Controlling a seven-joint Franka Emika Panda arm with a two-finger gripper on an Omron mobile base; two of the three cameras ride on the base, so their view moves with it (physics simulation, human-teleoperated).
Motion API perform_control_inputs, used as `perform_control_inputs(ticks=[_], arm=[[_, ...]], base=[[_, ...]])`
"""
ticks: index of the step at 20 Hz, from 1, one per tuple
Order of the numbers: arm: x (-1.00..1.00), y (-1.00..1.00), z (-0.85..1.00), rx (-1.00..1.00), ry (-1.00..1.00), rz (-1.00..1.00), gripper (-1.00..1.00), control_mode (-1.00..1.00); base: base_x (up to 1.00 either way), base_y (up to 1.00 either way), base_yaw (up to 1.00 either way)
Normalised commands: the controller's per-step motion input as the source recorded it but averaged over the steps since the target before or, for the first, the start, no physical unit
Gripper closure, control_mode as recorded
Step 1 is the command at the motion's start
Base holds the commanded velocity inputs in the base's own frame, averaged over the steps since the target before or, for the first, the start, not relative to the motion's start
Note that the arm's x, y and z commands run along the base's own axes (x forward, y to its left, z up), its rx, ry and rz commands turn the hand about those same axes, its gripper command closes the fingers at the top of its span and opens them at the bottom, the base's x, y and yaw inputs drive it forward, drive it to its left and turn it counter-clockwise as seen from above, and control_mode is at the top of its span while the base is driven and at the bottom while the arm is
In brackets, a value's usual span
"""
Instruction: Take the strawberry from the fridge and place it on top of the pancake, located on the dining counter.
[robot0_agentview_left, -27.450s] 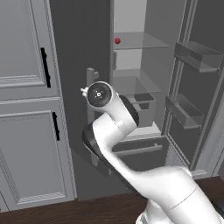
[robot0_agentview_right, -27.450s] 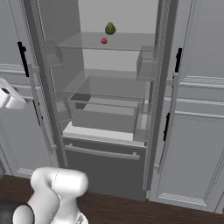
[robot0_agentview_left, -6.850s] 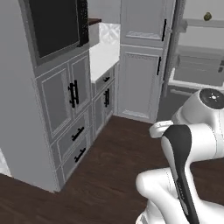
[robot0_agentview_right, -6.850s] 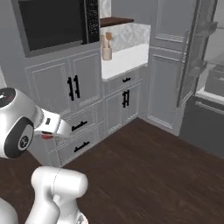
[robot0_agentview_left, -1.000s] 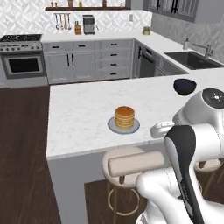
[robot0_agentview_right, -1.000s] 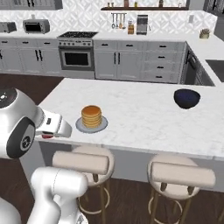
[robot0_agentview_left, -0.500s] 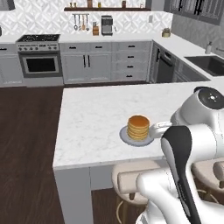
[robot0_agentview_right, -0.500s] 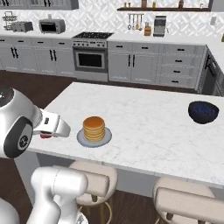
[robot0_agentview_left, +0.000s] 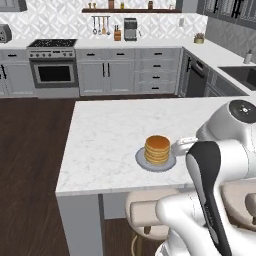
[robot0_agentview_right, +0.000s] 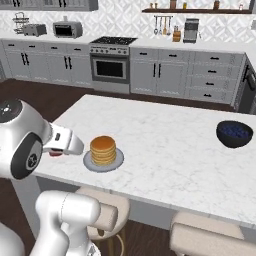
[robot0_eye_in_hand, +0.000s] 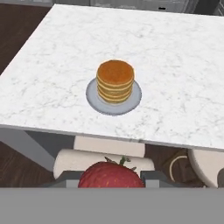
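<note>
My gripper (robot0_eye_in_hand: 111, 178) is shut on the small red strawberry (robot0_eye_in_hand: 111, 175), which sits between the two dark fingertips at the bottom of the hand view. From the right base view the strawberry (robot0_agentview_right: 55, 152) shows red in the hand, just left of the pancake (robot0_agentview_right: 103, 149) and off the counter's near edge. The pancake (robot0_eye_in_hand: 115, 80) is a golden stack on a round grey plate (robot0_eye_in_hand: 92, 99) near the front edge of the white marble dining counter (robot0_eye_in_hand: 183, 61). It is ahead of and below the gripper. In the left base view the pancake (robot0_agentview_left: 157, 149) lies beside my arm. The fridge is out of view.
A dark blue bowl (robot0_agentview_right: 234, 133) sits on the counter's right side. Round beige stools (robot0_agentview_right: 97, 210) (robot0_agentview_left: 145, 212) stand under the near edge, below the gripper. Wall counters with a stove (robot0_agentview_right: 111, 62) run along the back, beyond dark wood floor.
The base has driven, so both base views have shifted; the counter and pancake now show in the left view instead of the fridge. The gripper stays shut on the strawberry.
</note>
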Motion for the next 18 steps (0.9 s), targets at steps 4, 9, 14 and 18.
perform_control_inputs(ticks=[4,9,14,18], arm=[[0.69,-0.36,0.0,0.04,-0.02,0.02,1.0,-1.0],[0.97,-0.09,0.0,0.02,0.01,0.0,1.0,-1.0],[1.0,0.03,-0.08,0.0,0.1,-0.02,1.0,-1.0],[0.99,0.0,-0.47,0.0,0.0,-0.02,1.0,-1.0]], base=[[0.0,0.0,0.0],[0.0,0.0,0.0],[0.0,0.0,0.0],[0.0,0.0,0.0]])
